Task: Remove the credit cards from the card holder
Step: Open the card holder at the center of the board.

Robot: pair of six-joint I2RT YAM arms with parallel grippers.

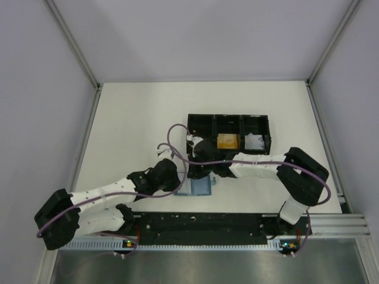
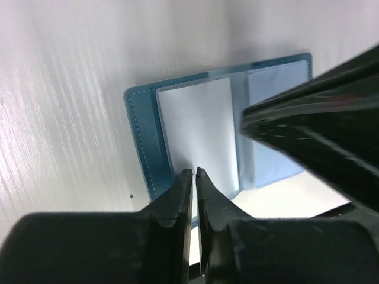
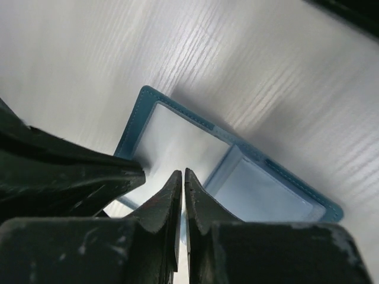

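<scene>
Open holder (image 1: 198, 188) lies flat on the table (image 1: 136, 130), just on the near side of the tray (image 1: 228, 116), by its left end. An orange card (image 1: 227, 141) is already in the tray's middle bay, and a white wad (image 1: 256, 142) in its right bay. No second card seen. The holder's inner faces look pale; its slots may hide one. Both arms meet over the holder.

On the right gripper (image 3: 182, 173) the fingers are pressed together and empty, tip at the centre fold, probably pinning it. On the left gripper (image 2: 194, 171) the fingers are all but together with a thin slit, tip at one leaf's edge. Can't tell if it nips anything.

Step, as judged: fish out any remaining card.
- Pin the fold with the right tip so the holder can't slide.
- Open the left a little.
- Catch the card edge, not the leaf.
- Pull along the slot, low and slow.
- If the whole holder lifts, regrip.
</scene>
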